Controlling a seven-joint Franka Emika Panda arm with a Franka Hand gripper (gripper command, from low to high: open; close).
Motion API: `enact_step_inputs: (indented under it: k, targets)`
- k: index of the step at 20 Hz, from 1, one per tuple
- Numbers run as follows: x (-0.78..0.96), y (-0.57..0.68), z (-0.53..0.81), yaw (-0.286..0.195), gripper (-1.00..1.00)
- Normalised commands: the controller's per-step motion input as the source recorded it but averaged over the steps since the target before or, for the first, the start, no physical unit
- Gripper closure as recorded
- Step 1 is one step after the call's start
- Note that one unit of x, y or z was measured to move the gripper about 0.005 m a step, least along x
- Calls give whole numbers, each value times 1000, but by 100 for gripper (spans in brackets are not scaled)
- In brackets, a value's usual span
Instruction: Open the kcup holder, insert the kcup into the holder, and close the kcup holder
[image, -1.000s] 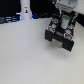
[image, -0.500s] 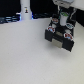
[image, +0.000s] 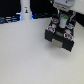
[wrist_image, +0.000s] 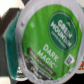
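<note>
The kcup (wrist_image: 50, 42) is judged light and small, with a thin plastic body that is stiff enough for a pinch but easily dented if squeezed hard. The foil lid is judged fragile and puncture-prone, so it is best left untouched. The smooth, tapered side wall is judged slippery; hold is best taken across opposite sides of the body just under the rim, where the lip stops slipping.

In the wrist view the pod's round green lid is seen filling the frame right below the claw, with white "Green Mountain" and "Dark Magic" lettering and a whitish rim. A finger with a teal pad is visible there at the left. The pod appears to be carried by the claw, but whether the claw is pinched on it cannot be told for certain.

In the exterior view the claw (image: 60, 24) is seen directly above the kcup holder (image: 59, 37), a black boxy unit with pale front details on the white desk (image: 25, 55). The pod itself cannot be made out in that view.
</note>
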Motion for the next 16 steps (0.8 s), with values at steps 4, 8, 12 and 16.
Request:
enact_step_inputs:
  k: [4, 8, 12, 16]
  targets:
    - [42, -62, -88, -13, 100]
    - [-76, -17, -132, -4, 100]
    - [-356, -81, -229, -1, 100]
    - [-217, -128, -85, -28, 100]
